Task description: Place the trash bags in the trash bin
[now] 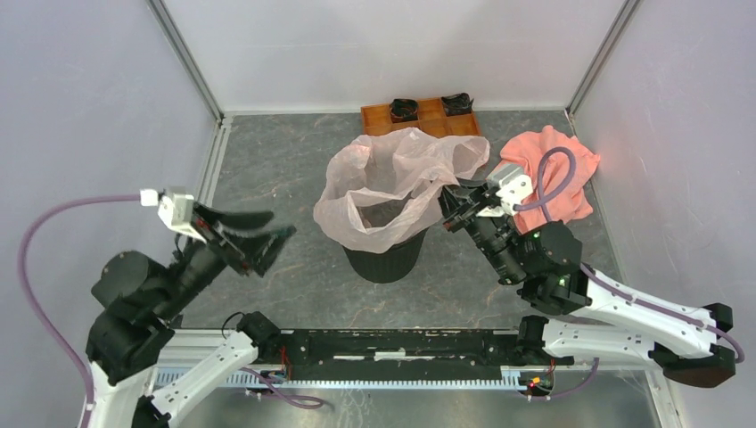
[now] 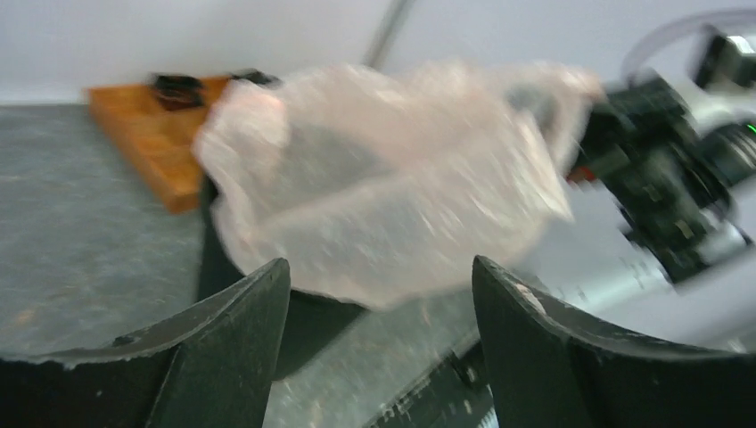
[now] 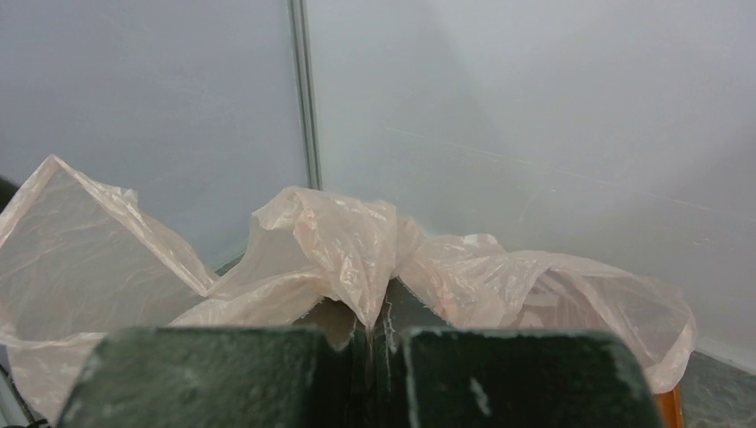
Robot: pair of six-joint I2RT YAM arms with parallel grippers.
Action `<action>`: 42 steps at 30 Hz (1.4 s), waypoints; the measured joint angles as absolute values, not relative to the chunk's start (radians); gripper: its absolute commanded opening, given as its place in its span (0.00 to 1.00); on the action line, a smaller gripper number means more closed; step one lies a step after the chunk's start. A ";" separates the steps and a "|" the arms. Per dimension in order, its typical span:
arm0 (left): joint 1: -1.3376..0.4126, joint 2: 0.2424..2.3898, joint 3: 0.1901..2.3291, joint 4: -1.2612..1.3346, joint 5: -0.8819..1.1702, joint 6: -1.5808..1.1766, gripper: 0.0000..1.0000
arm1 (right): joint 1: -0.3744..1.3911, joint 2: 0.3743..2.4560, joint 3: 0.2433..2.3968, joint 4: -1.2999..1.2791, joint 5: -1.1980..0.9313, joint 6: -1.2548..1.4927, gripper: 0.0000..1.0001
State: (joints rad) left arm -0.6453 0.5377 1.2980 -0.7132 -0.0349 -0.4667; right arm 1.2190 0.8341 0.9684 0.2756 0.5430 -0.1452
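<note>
The translucent pale pink trash bag (image 1: 392, 183) is spread open over the round black trash bin (image 1: 385, 259) in the middle of the table, covering its top. My right gripper (image 1: 448, 207) is shut on the bag's right edge; the right wrist view shows the plastic (image 3: 352, 259) pinched between the closed jaws. My left gripper (image 1: 272, 242) is open and empty, left of the bin and apart from it. In the blurred left wrist view the bag (image 2: 392, 205) and the bin (image 2: 308, 312) lie ahead between the open fingers (image 2: 241, 348).
An orange compartment tray (image 1: 419, 118) with dark items stands at the back wall behind the bin. A salmon-pink cloth (image 1: 557, 169) lies at the right, under the right arm's cable. Grey walls close in both sides.
</note>
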 measured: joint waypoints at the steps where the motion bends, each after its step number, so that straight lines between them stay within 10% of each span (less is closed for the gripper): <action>1: -0.646 0.485 1.252 -0.698 0.038 -0.466 0.77 | 1.219 0.842 0.968 0.276 0.545 -0.145 0.00; 11: -0.646 0.624 0.992 -0.434 0.529 -0.511 0.67 | 1.219 0.903 0.980 0.268 0.538 -0.127 0.01; 28: -0.646 0.921 0.884 -0.212 0.233 -0.658 0.55 | 1.212 0.931 0.980 0.260 0.515 -0.134 0.01; 42: -0.645 0.774 0.994 -0.353 0.252 -0.635 0.90 | 1.183 1.089 1.160 0.072 0.364 -0.208 0.00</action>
